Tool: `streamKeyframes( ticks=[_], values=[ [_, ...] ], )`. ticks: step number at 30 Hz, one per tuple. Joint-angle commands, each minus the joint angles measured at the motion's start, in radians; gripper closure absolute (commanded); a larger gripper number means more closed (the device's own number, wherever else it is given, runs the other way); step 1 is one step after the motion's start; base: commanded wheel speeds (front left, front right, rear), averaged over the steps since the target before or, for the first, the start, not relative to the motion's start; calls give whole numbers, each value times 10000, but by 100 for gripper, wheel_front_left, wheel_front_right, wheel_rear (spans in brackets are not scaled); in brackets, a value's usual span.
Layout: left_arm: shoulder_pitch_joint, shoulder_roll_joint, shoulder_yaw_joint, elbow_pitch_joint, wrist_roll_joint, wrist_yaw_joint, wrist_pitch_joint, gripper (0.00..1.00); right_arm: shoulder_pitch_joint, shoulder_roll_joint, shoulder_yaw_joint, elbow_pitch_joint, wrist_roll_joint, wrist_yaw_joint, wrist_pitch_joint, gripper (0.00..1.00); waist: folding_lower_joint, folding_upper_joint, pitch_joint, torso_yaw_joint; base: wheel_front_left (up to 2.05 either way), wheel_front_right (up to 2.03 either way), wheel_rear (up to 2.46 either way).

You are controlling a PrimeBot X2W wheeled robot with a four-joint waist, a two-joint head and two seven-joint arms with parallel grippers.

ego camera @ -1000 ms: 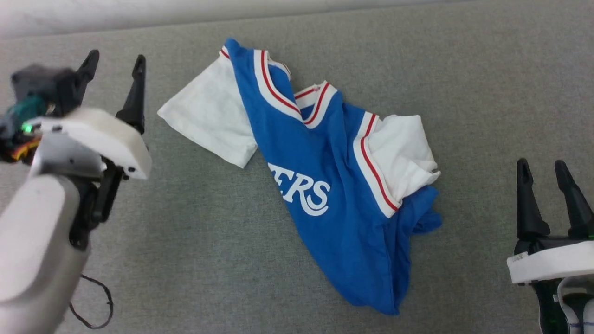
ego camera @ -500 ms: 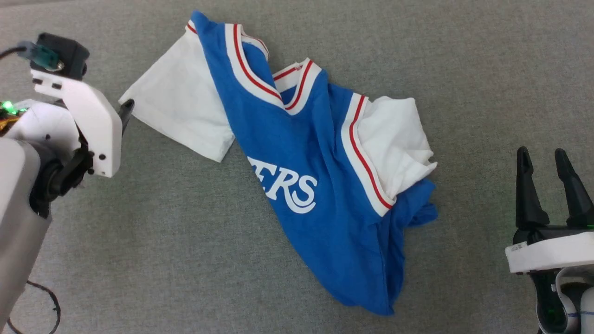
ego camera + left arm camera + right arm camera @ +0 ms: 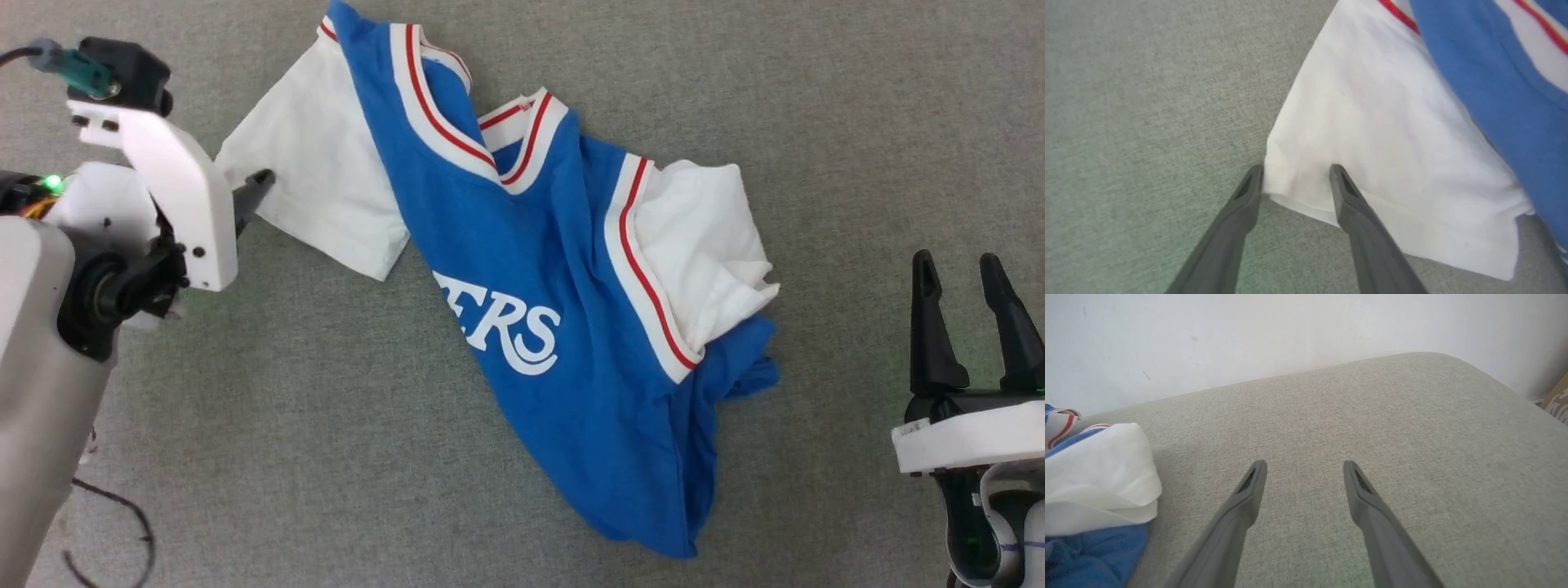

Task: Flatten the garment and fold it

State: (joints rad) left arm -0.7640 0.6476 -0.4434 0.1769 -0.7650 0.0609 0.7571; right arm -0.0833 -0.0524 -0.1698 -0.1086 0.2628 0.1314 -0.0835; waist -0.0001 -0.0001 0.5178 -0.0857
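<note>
The shirt (image 3: 571, 327) lies crumpled on the grey cushion (image 3: 245, 425). It looks light, soft and floppy, best pulled flat by hems and corners. The left gripper (image 3: 1296, 172) stands wide open astride the corner of the white sleeve (image 3: 1372, 134), nothing pinched yet. The right gripper (image 3: 957, 265) hangs open and empty, apart from the cloth.
</note>
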Motion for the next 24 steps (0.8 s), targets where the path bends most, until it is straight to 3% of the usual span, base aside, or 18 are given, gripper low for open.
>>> streamKeyframes(
  ticks=[1,9,18,24],
  values=[
    [288,-226,-157,102,-303,-137,346,100,-193,22,-39,-19,-67,-7,22,0,1,1,0,12,0,0,0],
    [347,-302,155,416,-141,-190,-879,100,-231,22,-18,-35,-119,-7,70,0,1,1,-100,13,0,0,0],
    [1538,-1150,981,-459,-1212,-585,-2794,100,5,22,-55,204,-73,-7,-20,0,1,1,-1134,354,0,0,0],
    [3784,-1115,1984,-1925,-1680,-113,-4197,100,284,22,-136,433,-16,-7,-6,0,1,1,-1873,638,0,0,0]
  ],
)
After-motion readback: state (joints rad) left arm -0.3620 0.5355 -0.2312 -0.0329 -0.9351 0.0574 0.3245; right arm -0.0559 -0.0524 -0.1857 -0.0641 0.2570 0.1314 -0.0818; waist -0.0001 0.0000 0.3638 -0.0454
